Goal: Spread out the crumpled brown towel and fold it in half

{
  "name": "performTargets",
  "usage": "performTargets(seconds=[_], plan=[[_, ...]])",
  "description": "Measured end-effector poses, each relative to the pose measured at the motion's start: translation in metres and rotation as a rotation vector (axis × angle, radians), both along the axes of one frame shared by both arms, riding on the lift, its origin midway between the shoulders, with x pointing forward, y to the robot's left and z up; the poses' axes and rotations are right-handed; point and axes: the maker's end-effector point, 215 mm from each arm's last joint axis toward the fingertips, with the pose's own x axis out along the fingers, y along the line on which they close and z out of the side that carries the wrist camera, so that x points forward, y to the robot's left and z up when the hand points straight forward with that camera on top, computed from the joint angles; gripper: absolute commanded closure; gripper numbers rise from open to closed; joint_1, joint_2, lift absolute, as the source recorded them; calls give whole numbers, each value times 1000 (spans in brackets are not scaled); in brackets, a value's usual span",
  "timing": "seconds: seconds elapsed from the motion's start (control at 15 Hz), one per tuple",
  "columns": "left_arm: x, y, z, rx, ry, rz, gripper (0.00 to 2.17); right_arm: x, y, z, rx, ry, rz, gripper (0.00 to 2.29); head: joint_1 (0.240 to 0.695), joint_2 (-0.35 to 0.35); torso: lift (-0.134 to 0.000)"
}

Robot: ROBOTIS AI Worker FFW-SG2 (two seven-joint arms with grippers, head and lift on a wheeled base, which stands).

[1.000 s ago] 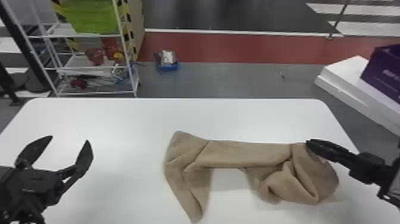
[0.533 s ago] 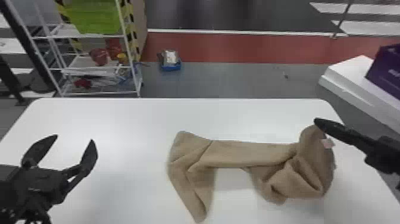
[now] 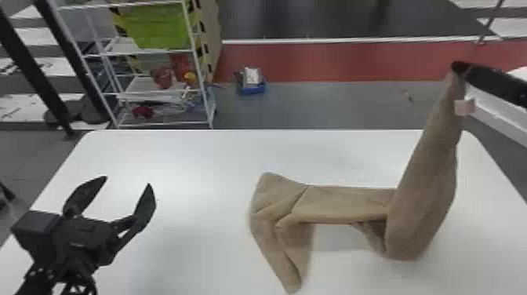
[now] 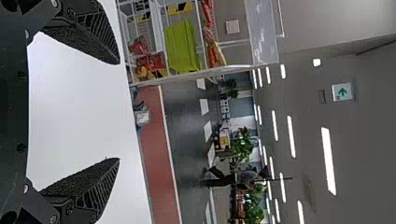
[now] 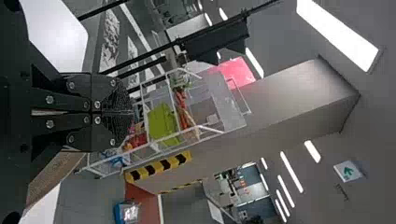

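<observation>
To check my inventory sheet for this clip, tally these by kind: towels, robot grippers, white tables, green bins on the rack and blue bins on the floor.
Towels: 1, the brown towel
Grippers: 2, the left gripper and right gripper
Tables: 1, the white table
Green bins: 1
Blue bins: 1
Total: 6

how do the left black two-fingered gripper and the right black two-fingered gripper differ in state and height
The left gripper is open and empty; the right gripper is shut on one end of the brown cloth towel.
The left gripper sits low over the white table, while the right gripper is raised well above it.
Both have flat black fingers.
</observation>
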Motion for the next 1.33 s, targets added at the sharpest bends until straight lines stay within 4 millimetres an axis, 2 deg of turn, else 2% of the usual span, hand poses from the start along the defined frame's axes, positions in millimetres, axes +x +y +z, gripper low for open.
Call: performTargets(seconds=[0.13,0.2,0.33,0.4,0.6,0.73,0.8,0.87,0.93,1.07,1.33], plan=[[-2,-1,-2,0,11,-5,164,-6,8,17,15,-40,-4,2105,676,119,-124],[-4,-1,-2,-1,12,-15,164,-5,3,19,19,-52,-19,2105,676,117,-124],[-5,-1,4,-6,-4,-21,164,4,-33,11,35,-58,-83,2105,676,93,-124],[-5,-1,7,-10,-11,-22,164,11,-63,2,37,-67,-142,2105,676,37,-124],[-6,-2,7,-10,-13,-18,164,20,-160,-27,13,-94,-317,2105,687,-61,-124],[-6,-3,5,-7,-9,-14,164,17,-232,-44,-6,-93,-412,2105,695,-136,-124],[-7,-4,3,-7,-3,-14,161,13,-262,-51,-12,-89,-442,2105,695,-208,-124],[-7,-6,-1,-9,9,-21,161,8,-283,-57,-26,-78,-464,2105,695,-233,-124],[-8,-9,-6,-14,25,-30,161,5,-292,-65,-49,-64,-472,2105,695,-249,-124],[-10,-19,-16,-25,61,-49,161,0,-295,-94,-129,-21,-457,2105,695,-269,-124],[-18,-29,8,-7,-5,-74,164,-2,-277,-169,-302,65,-422,2098,695,-273,-124]])
